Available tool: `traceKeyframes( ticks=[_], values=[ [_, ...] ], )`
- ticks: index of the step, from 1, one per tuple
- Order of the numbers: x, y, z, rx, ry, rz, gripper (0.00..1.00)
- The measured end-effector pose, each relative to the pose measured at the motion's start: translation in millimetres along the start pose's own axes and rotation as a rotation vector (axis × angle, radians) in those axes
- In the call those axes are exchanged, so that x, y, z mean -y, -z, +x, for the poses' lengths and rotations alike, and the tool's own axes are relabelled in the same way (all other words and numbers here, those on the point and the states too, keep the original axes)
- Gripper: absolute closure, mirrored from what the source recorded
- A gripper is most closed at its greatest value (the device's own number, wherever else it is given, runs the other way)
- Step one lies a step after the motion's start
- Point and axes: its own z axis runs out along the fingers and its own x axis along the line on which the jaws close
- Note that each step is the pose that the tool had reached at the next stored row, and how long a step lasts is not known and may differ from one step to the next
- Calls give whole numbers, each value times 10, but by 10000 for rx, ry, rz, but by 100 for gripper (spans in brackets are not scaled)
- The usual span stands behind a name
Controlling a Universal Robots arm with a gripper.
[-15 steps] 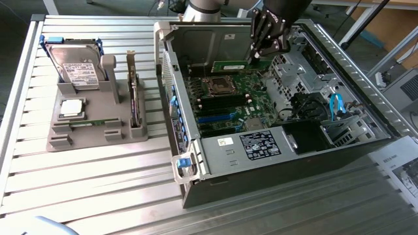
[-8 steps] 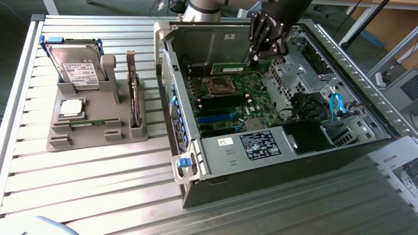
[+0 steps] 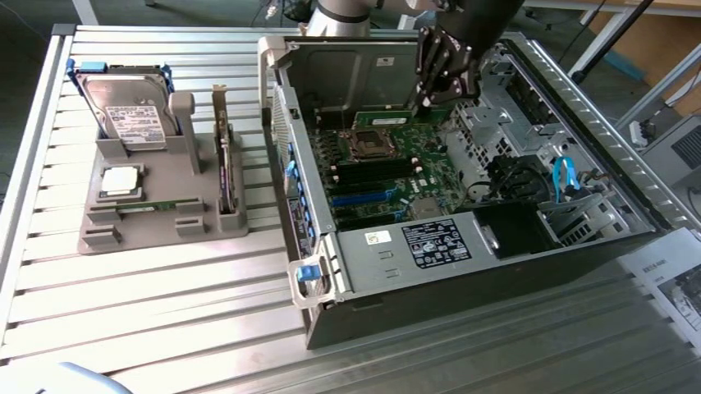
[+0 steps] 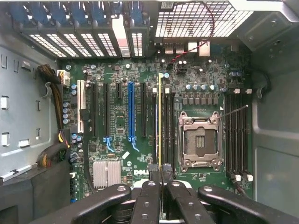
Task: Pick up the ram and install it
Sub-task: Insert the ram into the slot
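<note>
The table (image 3: 164, 295) I work over is ribbed silver metal, and straight on it sit a grey moulded parts stand (image 3: 153, 240) toward the exterior view's left and the open computer case (image 3: 471, 305) just beside it — plus a printed sheet (image 3: 671, 279) at that view's right edge.

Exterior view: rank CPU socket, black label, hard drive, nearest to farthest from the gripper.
1. The CPU socket, on the motherboard, close by the gripper holding the ram.
2. The black label, on the silver cover inside the case.
3. The hard drive, outside the case, upright in the grey stand at the exterior view's left.
</note>
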Motion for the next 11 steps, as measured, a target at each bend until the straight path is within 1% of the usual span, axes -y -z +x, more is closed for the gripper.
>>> traceKeyframes(
  ticks=[11],
  values=[
    [9, -119, 3, 0, 0, 0, 88]
  ],
)
